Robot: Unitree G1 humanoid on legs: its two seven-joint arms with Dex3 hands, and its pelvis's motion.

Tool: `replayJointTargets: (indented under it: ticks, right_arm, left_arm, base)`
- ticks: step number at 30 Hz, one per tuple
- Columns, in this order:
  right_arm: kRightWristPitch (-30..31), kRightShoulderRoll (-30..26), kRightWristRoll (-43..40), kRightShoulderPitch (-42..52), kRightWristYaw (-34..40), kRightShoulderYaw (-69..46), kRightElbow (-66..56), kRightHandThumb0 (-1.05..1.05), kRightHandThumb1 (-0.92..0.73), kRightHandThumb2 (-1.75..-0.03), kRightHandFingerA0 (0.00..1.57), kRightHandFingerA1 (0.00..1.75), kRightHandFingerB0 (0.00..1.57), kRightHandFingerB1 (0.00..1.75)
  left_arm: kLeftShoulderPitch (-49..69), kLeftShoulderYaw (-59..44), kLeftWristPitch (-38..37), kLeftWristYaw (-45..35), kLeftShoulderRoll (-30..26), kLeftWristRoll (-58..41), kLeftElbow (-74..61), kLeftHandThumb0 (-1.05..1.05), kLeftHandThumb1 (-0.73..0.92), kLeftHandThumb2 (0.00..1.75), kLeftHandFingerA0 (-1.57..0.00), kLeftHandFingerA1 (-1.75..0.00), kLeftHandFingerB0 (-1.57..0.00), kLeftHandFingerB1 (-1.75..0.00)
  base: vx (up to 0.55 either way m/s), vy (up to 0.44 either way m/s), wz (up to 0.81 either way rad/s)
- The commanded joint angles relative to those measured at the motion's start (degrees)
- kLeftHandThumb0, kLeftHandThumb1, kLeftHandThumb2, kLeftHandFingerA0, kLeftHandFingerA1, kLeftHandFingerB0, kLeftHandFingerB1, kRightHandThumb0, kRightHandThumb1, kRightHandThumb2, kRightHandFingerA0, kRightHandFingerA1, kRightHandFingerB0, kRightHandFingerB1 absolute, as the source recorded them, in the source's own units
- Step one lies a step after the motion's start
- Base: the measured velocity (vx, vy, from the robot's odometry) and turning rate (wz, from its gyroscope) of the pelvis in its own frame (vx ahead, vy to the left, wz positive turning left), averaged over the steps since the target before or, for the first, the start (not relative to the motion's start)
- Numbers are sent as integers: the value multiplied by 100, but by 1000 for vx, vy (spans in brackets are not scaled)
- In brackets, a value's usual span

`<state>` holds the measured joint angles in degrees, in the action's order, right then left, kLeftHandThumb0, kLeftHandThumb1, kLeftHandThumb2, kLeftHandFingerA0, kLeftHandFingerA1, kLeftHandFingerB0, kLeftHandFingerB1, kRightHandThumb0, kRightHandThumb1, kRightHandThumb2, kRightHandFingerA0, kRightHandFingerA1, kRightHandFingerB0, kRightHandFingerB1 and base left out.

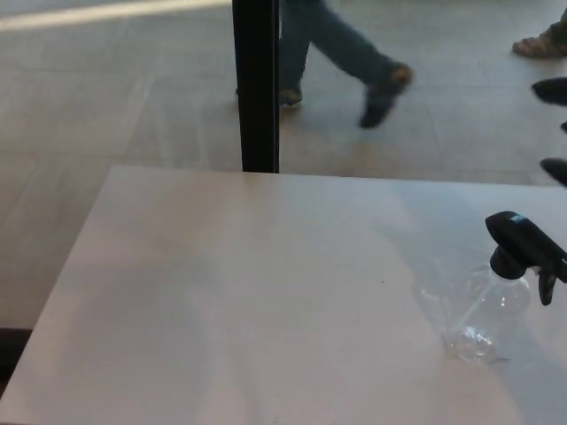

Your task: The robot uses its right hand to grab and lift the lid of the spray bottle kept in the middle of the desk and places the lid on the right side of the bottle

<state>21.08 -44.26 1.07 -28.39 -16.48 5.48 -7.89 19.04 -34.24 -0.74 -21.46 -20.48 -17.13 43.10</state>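
1. We look down on a pale desk (248,301) that fills most of the head view, its far edge running across the upper middle of the picture and its left edge slanting down toward the lower left corner.

2. We find the spray bottle (487,319), clear and seemingly empty, standing on the desk near the right edge of the picture, well to the right of the desk's middle. Its base rests on the tabletop and its body looks tilted from this high angle.

3. We see its lid (524,246), a black trigger sprayer, seated on the bottle's neck, the nozzle end toward picture right and the trigger hanging down at the right edge of the frame.

4. We see the black fingertips of a robot hand at the right edge, above the sprayer, the tips apart and not pinching anything.

5. Beyond the desk we see a dark upright post (256,84) rising from just behind the far edge to the top of the picture.

6. On the grey floor (106,97) behind it, a person's legs (341,49) in blue trousers and dark shoes are caught mid-stride, blurred, just right of the post.

7. At the upper right edge we make out more shoes (549,88), partly cut off by the frame.
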Motion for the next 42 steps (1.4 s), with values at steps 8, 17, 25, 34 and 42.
replayJointTargets:
  ticks: [8,17,25,34,42]
  right_arm:
    - [1191,-636,878,-472,-1205,1085,-264,-97,-66,-79,32,62,27,37]
    - [924,-1270,1751,-720,-2154,1901,-600,-100,-91,-69,42,118,25,29]
    - [1601,-1495,2347,-1126,-2976,2471,-1282,-92,-71,-62,67,82,25,29]
    - [1788,-926,2454,-762,-2303,2105,-1328,-62,-57,-90,90,106,31,49]
    - [1366,-679,3132,-455,-1751,1964,-978,-33,-77,-65,89,142,61,44]
  left_arm:
    - [63,-49,260,-111,-198,-188,27,-84,84,65,-57,-50,-39,-38]
    - [207,24,120,-168,-182,-187,26,-85,85,65,-57,-51,-39,-39]
    - [110,-16,130,-231,-216,-254,204,-85,85,65,-57,-50,-39,-38]
    - [118,-26,46,-252,-174,-282,220,-87,71,109,-54,-60,-35,-51]
    - [139,-40,41,-322,-168,-332,182,-87,87,66,-56,-50,-38,-38]
  base:
    - [0,0,0]
    - [0,0,0]
    - [0,0,0]
    - [0,0,0]
    - [0,0,0]
